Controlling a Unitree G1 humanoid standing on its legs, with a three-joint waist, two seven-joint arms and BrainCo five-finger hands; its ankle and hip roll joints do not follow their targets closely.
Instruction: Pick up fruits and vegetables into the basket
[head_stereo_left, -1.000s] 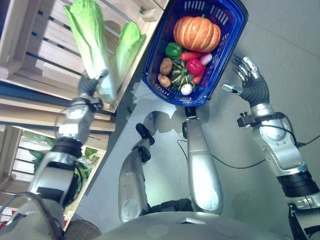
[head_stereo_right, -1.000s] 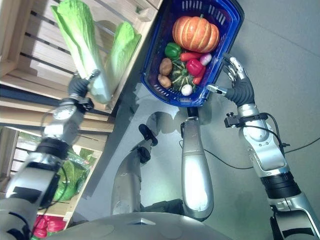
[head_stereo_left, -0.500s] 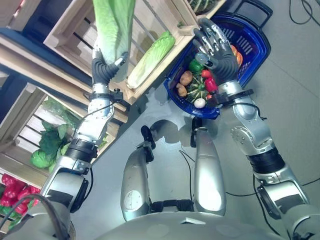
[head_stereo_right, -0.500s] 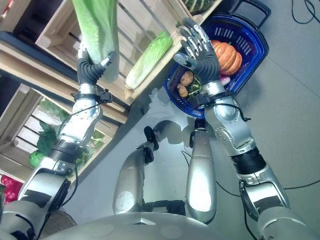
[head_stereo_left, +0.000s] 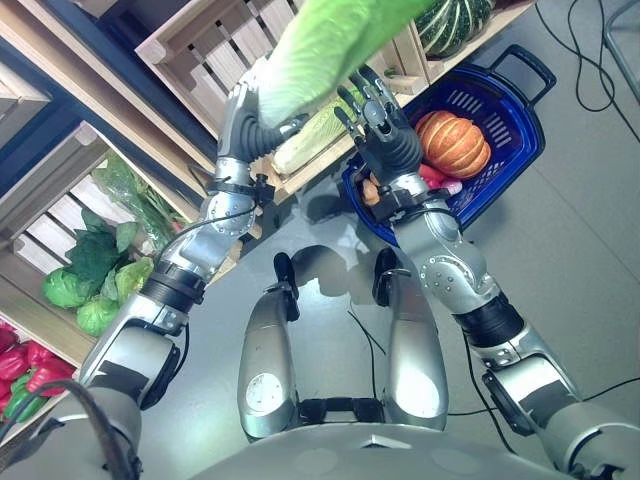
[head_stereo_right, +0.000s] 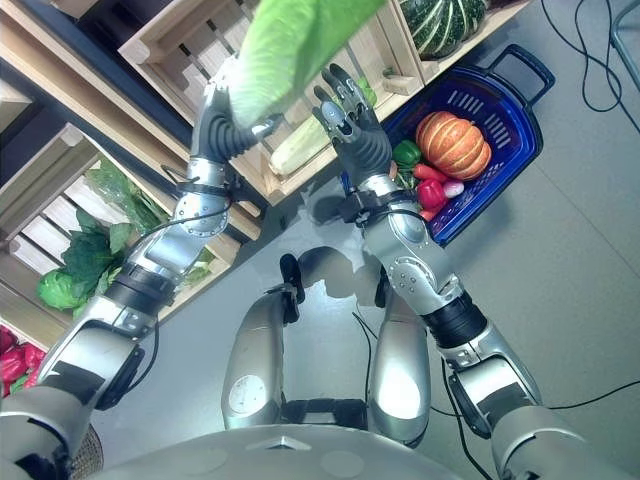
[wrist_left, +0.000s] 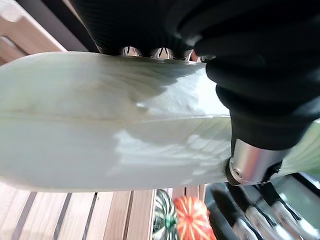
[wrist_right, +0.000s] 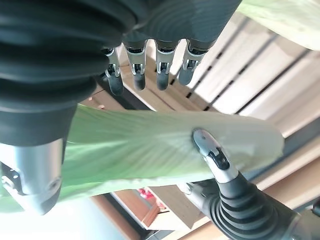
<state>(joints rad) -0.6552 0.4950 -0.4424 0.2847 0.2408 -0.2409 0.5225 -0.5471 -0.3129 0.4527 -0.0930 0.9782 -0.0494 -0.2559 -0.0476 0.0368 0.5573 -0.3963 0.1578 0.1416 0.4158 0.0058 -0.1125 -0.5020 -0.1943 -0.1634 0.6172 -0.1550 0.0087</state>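
Grey floor (head_stereo_left: 590, 250) fills the right side of the eye views; wooden crate shelving (head_stereo_left: 200, 45) runs diagonally across the upper left. Leafy greens (head_stereo_left: 90, 275) sit in a lower crate at left, red peppers (head_stereo_left: 20, 365) at the far lower left edge. Striped green squash (head_stereo_left: 450, 22) sits in a crate at top, right of center.

Left hand (head_stereo_left: 250, 120) is raised at upper center, clenched around the pale base of a napa cabbage (head_stereo_left: 320, 40); the leafy end runs up and right out of the top of the frame. Left wrist view confirms it: thumb and fingers wrapped around the white stalk (wrist_left: 110, 120).

Right hand (head_stereo_left: 380, 125) is up just right of the cabbage base, fingers straight and spread, holding nothing. From the eye views I can't tell if it touches the cabbage. Right wrist view shows its fingertips (wrist_right: 150, 77) near the cabbage but apart from it.

2nd napa cabbage (head_stereo_left: 305, 140) lies in the crate behind and between the 2 hands.

Blue basket (head_stereo_left: 505, 105) sits on the floor at upper right, partly behind the right hand. Inside: orange pumpkin (head_stereo_left: 452, 143), green pepper (head_stereo_right: 405, 152), red peppers (head_stereo_right: 430, 190), others I can't identify behind the wrist.
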